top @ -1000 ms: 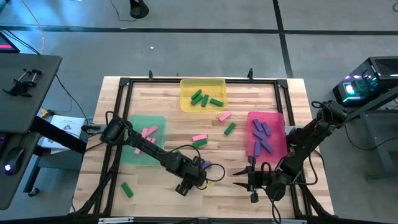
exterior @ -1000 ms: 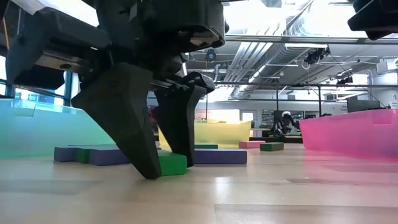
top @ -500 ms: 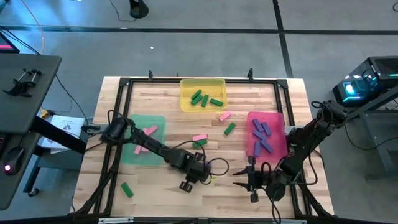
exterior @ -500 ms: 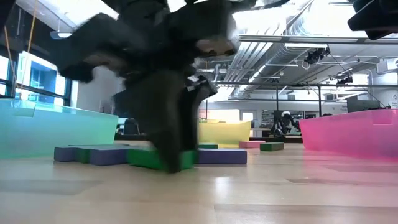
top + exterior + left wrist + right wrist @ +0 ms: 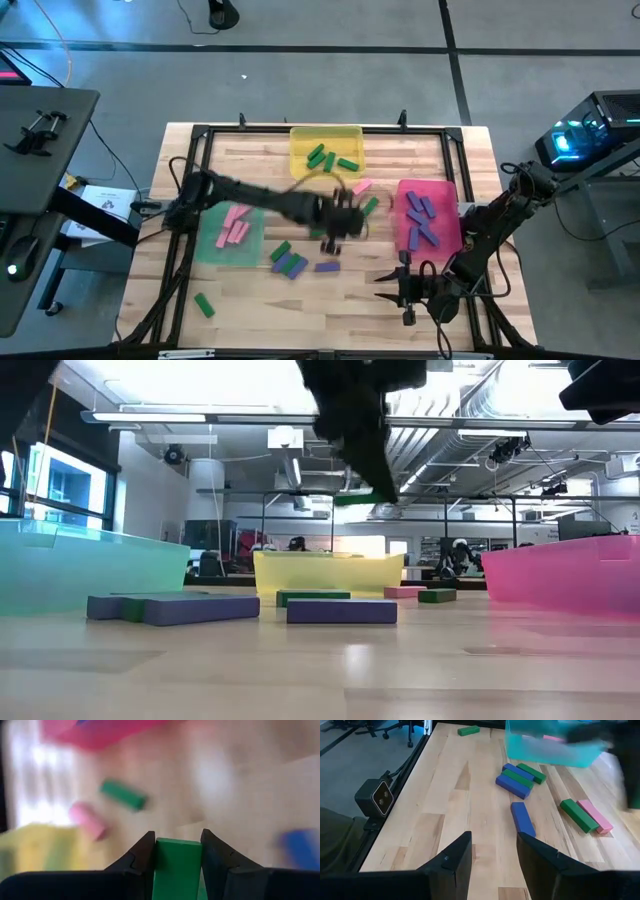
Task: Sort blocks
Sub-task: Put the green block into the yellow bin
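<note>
A: Where was the left gripper point(image 5: 343, 217) at that moment?

B: Raised above the middle of the desk point(image 5: 270, 290), between the yellow tray point(image 5: 325, 133) and the pink tray point(image 5: 430, 190). Its fingers point(image 5: 141, 857) were clamped on a green block point(image 5: 177, 862); the left wrist view showed the block squeezed between them, and the low view showed it lifted clear of the wood.

A: And the right gripper point(image 5: 390, 278)?

B: Parked near the front edge of the desk, on the right, in front of the pink tray. Its fingers point(image 5: 451, 856) stood apart with nothing between them.

A: Where were the other blocks?

B: Green ones lay in the yellow tray point(image 5: 330, 158), pink ones in the green tray point(image 5: 233, 225), and blue-purple ones in the pink tray point(image 5: 420, 218). Loose on the desk, a small cluster of two green and two blue-purple blocks point(image 5: 287, 260) lay in front of the green tray point(image 5: 215, 255), with another blue-purple block point(image 5: 327, 267) just beside it. A pink block point(image 5: 361, 186) and a green block point(image 5: 370, 205) lay near the pink tray, and a single green block point(image 5: 204, 305) sat well apart near the front left corner.
</note>
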Controlling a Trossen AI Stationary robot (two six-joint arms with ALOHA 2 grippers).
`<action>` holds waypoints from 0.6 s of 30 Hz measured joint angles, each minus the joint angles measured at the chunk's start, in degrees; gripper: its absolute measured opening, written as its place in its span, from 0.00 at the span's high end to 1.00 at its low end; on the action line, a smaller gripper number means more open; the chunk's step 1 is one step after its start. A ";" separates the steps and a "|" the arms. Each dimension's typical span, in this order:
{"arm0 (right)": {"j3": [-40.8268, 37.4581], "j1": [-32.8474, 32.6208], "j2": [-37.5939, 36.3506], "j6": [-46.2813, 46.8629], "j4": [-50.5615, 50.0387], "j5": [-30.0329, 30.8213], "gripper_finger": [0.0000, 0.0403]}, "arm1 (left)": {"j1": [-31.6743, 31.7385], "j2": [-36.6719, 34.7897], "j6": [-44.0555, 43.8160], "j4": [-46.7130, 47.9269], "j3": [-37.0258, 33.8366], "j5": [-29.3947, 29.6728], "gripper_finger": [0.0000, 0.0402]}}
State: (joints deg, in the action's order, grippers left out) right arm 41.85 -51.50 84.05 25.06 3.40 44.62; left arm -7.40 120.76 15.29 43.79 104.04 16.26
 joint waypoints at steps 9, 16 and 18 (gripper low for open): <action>0.00 -0.01 0.00 0.46 -1.33 0.15 0.65 | 23.38 0.36 -0.24 -3.07 -0.26 -0.86 0.78; 0.02 -0.01 -0.02 0.94 -2.55 0.29 0.65 | 35.44 4.02 -5.91 -3.84 -0.29 -16.81 0.72; 0.02 -0.01 -0.02 1.68 -3.07 0.49 0.65 | 36.43 5.19 -6.72 -3.89 -0.30 -17.33 0.71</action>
State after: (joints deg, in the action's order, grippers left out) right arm 41.87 -51.51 84.03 26.74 0.34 45.11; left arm 29.04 125.95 8.57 39.90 103.74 -1.07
